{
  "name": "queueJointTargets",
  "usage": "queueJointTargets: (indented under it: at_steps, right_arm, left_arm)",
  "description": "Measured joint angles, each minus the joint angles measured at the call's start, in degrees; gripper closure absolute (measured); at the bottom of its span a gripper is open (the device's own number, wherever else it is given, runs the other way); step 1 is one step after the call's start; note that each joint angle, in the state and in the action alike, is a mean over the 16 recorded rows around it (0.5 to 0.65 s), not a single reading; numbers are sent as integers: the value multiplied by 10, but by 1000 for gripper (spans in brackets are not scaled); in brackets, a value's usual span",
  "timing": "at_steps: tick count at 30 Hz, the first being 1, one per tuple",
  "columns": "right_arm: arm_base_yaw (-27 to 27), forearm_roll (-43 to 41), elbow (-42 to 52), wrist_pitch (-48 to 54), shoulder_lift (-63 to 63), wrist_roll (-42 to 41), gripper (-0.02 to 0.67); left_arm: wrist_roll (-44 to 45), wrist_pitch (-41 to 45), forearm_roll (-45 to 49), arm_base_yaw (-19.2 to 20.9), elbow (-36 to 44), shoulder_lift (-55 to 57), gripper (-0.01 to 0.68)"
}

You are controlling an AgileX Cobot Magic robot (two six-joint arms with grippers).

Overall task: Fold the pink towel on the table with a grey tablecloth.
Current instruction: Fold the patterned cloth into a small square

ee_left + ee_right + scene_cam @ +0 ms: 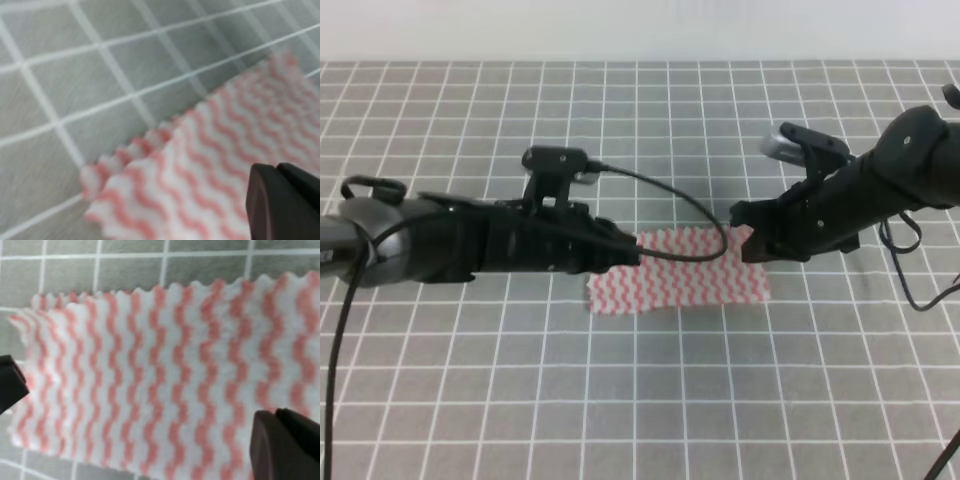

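Between our two grippers the towel (677,271) is lying flat on the counter (640,120) as a narrow strip, and to us it is looking already doubled over once. Our left gripper (628,250) is sitting over the strip's near end and our right gripper (745,238) over the opposite end, each low above the cloth.

We are seeing only one dark finger (282,202) in the left wrist view, hanging above the stripes beside the jagged corner; how wide that gripper is standing we cannot tell, nor whether it is pinching anything. In the right wrist view two fingers (287,445) are showing at opposite edges with the towel spread untouched between them, so we are judging this gripper wide apart and holding nothing.

We are taking the next fold to be end to end. To do it well, we are wanting each pinch to land squarely on a corner and catch both layers, since the thin cloth is likely to slide apart or wrinkle otherwise. Lifting one end only slightly should keep the other end anchored.

Around the grippers we are seeing only gridded cloth. Our one concern is the black cable (665,195) arcing from the left camera mount across the towel's far edge; it could snag a lifted end.
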Motion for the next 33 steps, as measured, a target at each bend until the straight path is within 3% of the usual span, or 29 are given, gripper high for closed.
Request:
queueJointTargets:
  at_steps: [17,25,33]
  right_arm:
    - [-6,-32,-2,-20,26,23,447]
    - [-6,-29,-5,-20,38,23,433]
    - [-6,-25,-7,-7,41,22,463]
  left_arm:
    - [-10,21,1,20,-7,55,676]
    - [-11,26,3,20,-8,61,676]
    - [-12,30,6,20,-9,64,676]
